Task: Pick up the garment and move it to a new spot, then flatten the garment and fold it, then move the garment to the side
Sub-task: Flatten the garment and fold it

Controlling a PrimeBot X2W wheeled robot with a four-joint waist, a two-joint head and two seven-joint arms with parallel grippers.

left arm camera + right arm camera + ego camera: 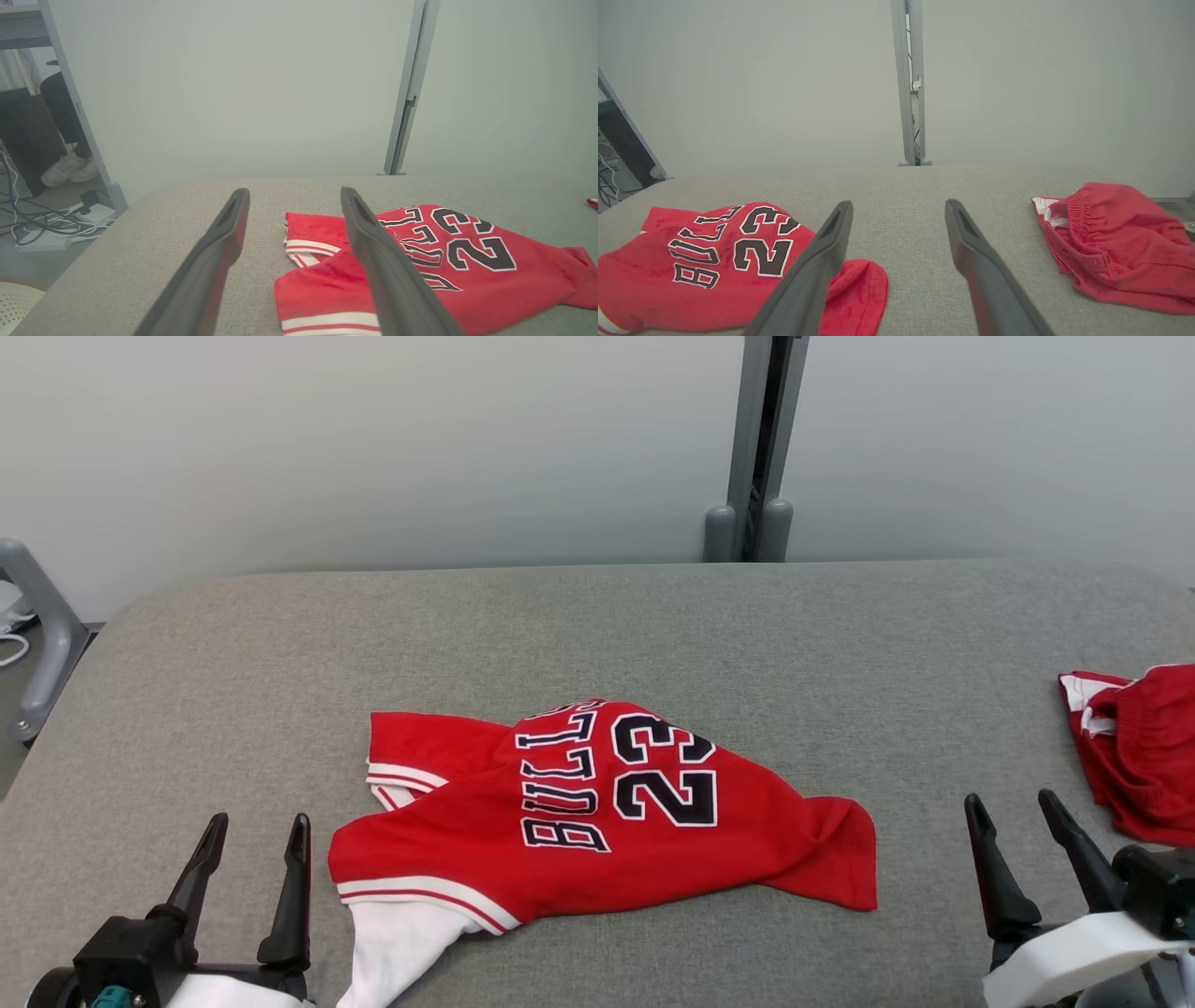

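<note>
So the red jersey is lying crumpled on the grey desk, about midway along the near edge and a bit toward the left side. Its long axis runs left-right across the desk, tilted slightly so the right end sits closer to the near edge. The "BULLS" lettering and the 23 face up but are turned sideways: the tops of the letters point to the desk's left edge, with the number on the right side of the word. The striped trim end is on the left, and a white bit of fabric trails from it right at the near edge. The plain red end flops out toward the right.

The left claw is by the near-left corner, spread wide with nothing in it, just beside the jersey's left end and not touching it. The right claw is over by the near-right corner, also wide and empty, well apart from the jersey.

There's also a bunched pair of red shorts at the desk's right edge, near the right claw.
</note>
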